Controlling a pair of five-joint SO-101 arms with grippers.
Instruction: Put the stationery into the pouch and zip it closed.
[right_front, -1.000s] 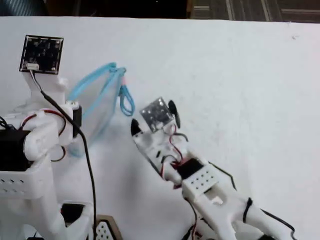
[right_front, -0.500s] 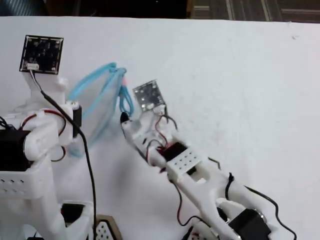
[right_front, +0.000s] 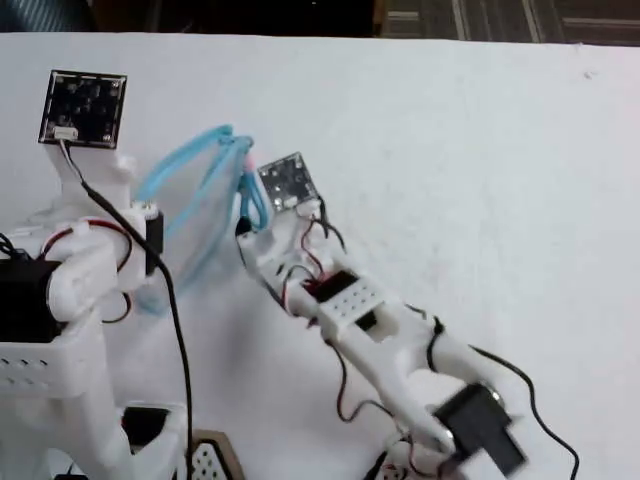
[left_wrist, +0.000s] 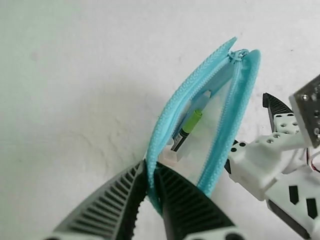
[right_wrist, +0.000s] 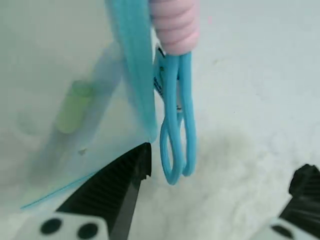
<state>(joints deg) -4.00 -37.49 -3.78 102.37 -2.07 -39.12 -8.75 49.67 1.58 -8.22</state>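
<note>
A clear pouch (right_front: 195, 215) with a blue zipper (left_wrist: 170, 125) lies at the left of the table with its mouth standing open. A green pen (left_wrist: 190, 122) and other stationery lie inside it. My left gripper (left_wrist: 152, 182) is shut on the pouch's zipper edge at one end. From the other end hang a pink bead (right_wrist: 175, 22) and a blue cord loop (right_wrist: 176, 145). My right gripper (right_wrist: 220, 180) is open right beside that loop, one fingertip (right_wrist: 135, 162) near the pouch's corner. From above, the right gripper (right_front: 250, 228) sits against the cord loop (right_front: 252, 205).
The white table (right_front: 480, 150) stretches bare to the right and far side. The left arm's body (right_front: 70, 290) stands at the near left, and the right arm (right_front: 380, 330) reaches in diagonally from the near edge.
The right arm has swung left and forward, bringing its gripper from beside the pouch up to the cord loop. The left arm and pouch have stayed put.
</note>
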